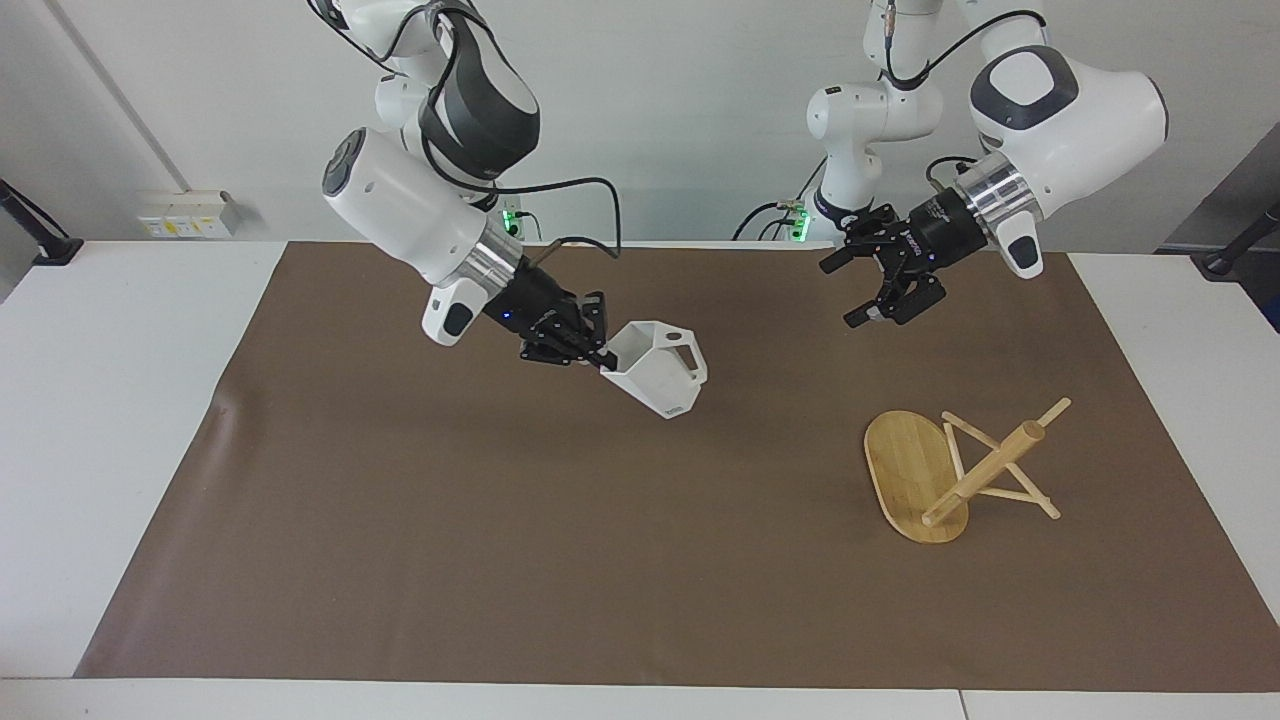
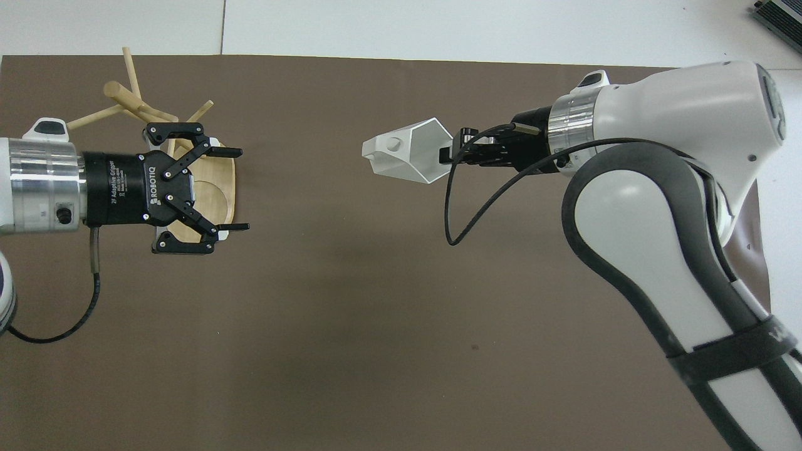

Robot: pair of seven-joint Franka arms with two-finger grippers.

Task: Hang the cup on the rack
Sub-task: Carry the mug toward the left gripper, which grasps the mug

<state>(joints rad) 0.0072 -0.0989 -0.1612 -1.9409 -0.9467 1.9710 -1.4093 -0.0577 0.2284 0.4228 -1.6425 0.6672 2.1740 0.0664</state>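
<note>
My right gripper (image 1: 600,360) is shut on the rim of the white faceted cup (image 1: 655,380) and holds it tilted in the air over the middle of the brown mat. The cup's handle with its round hole points toward the left arm's end; it also shows in the overhead view (image 2: 407,150), held by the right gripper (image 2: 448,153). The bamboo rack (image 1: 905,470) stands upright on its base on the mat at the left arm's end, pegs slanting. My left gripper (image 1: 838,295) is open and empty in the air, covering part of the rack's base (image 2: 219,194) from above (image 2: 244,189).
The brown mat (image 1: 500,550) covers most of the white table (image 1: 100,400). The right arm's cable (image 2: 451,213) hangs in a loop beside the cup.
</note>
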